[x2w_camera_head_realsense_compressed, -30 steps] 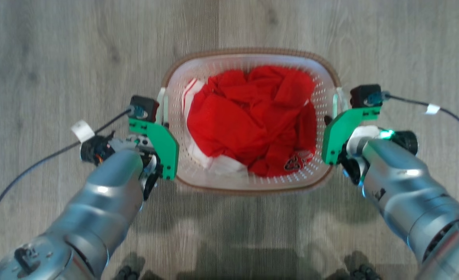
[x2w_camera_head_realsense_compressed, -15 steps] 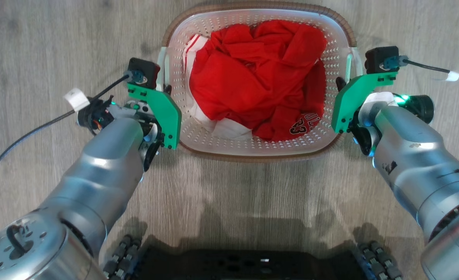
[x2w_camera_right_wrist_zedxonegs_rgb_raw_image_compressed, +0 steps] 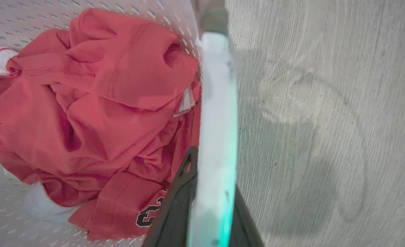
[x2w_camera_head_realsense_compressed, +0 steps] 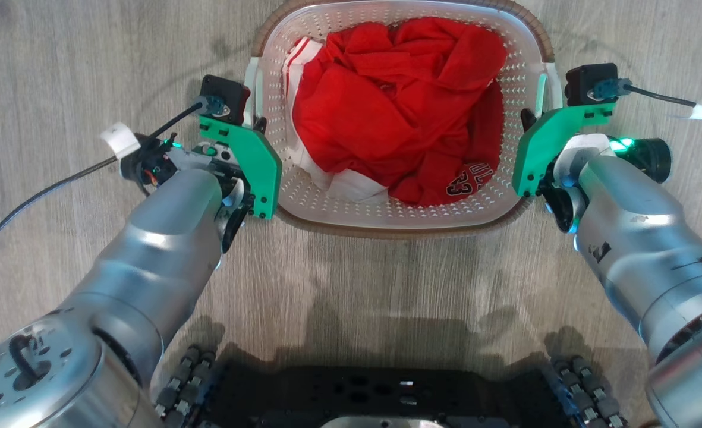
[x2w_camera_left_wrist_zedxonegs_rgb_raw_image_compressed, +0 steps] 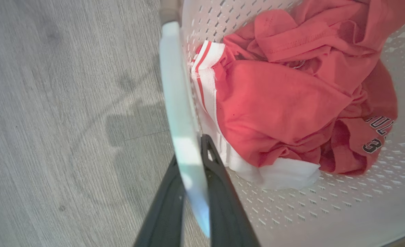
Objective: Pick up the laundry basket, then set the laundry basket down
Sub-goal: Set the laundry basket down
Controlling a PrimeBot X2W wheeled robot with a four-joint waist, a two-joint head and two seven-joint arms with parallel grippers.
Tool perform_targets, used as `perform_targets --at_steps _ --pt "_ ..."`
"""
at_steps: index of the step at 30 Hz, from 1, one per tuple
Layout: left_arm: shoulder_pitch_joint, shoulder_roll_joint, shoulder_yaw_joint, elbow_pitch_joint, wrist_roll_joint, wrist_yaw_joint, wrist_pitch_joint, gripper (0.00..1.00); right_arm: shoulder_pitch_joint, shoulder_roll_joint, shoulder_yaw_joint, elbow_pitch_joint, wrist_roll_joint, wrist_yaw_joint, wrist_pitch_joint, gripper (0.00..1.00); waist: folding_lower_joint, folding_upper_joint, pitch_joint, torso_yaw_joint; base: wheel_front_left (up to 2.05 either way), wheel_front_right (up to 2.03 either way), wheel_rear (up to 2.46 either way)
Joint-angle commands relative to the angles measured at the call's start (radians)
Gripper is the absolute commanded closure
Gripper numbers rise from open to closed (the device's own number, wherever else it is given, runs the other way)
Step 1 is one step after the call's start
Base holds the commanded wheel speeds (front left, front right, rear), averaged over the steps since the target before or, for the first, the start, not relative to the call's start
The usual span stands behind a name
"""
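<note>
The left tool (x2w_camera_left_wrist_zedxonegs_rgb_raw_image_compressed: 193, 161) and right tool (x2w_camera_right_wrist_zedxonegs_rgb_raw_image_compressed: 214, 171) seemingly clamp the laundry basket (x2w_camera_head_realsense_compressed: 386, 209).

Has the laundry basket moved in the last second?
Yes, it seems lowered. The camera shifted too, but the left rim of the laundry basket now nearly meets the dark floor knot that stood well clear of it before.

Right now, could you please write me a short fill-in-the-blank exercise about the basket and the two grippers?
The laundry basket holds crumpled ____ clothes.
The left gripper is shut on one white ____ of the basket.
The right gripper clamps the handle on the robot's ____ side.
The basket's rim is ____ in colour.
Missing words: red; handle; right; brown.
</note>
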Motion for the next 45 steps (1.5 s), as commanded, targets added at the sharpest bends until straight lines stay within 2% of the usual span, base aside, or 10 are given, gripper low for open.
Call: perform_targets --at_steps 1,17,19,21,22,23,24,27,28,45 --pt "-0.02 0.018 -0.005 -0.015 -0.003 0.005 -0.012 1.0 0.034 0.021 -0.003 -0.014 -0.029 0.003 -0.002 1.0 0.0 0.0 0.004 0.0 0.0 0.0 0.0" --pt "-0.021 0.018 -0.023 -0.014 -0.018 0.013 -0.006 1.0 0.046 0.042 -0.129 -0.014 -0.169 0.003 0.014 1.0 0.0 0.0 0.005 -0.002 0.0 0.0 0.0" --pt "-0.019 0.018 -0.023 -0.012 -0.024 0.017 -0.006 1.0 0.048 0.044 -0.144 -0.014 -0.185 0.003 0.013 0.77 0.0 0.0 0.004 -0.003 0.0 0.0 0.0" --pt "-0.017 0.018 -0.024 -0.011 -0.03 0.02 -0.004 0.65 0.051 0.046 -0.16 -0.014 -0.202 0.003 0.012 0.56 0.0 0.0 0.001 -0.004 0.0 0.0 0.0" --pt "-0.016 0.018 -0.024 -0.01 -0.032 0.022 -0.005 0.58 0.053 0.047 -0.168 -0.014 -0.21 0.003 0.011 0.36 0.0 0.0 -0.001 -0.005 0.0 0.0 0.0" --pt "-0.015 0.018 -0.025 -0.01 -0.035 0.024 -0.005 0.51 0.054 0.048 -0.175 -0.014 -0.218 0.003 0.011 0.07 0.0 0.0 -0.003 -0.005 0.0 0.0 0.0" --pt "-0.013 0.018 -0.025 -0.01 -0.037 0.027 -0.005 0.27 0.056 0.049 -0.183 -0.014 -0.227 0.003 0.01 0.0 0.0 0.0 -0.005 -0.005 0.0 0.0 0.0" --pt "-0.009 0.018 -0.026 -0.007 -0.044 0.032 -0.005 0.15 0.057 0.051 -0.205 -0.014 -0.251 0.003 0.008 0.0 0.0 0.0 -0.015 -0.007 0.0 0.0 0.0" --pt "-0.008 0.018 -0.026 -0.005 -0.046 0.033 -0.005 0.0 0.057 0.051 -0.213 -0.014 -0.258 0.003 0.006 0.0 0.0 0.0 -0.019 -0.007 0.0 0.0 0.0" --pt "-0.002 0.018 -0.021 0.014 -0.066 0.031 -0.093 0.0 0.048 0.053 -0.255 -0.014 -0.299 0.003 -0.064 0.0 0.0 0.0 -0.114 -0.016 0.0 0.0 0.0"
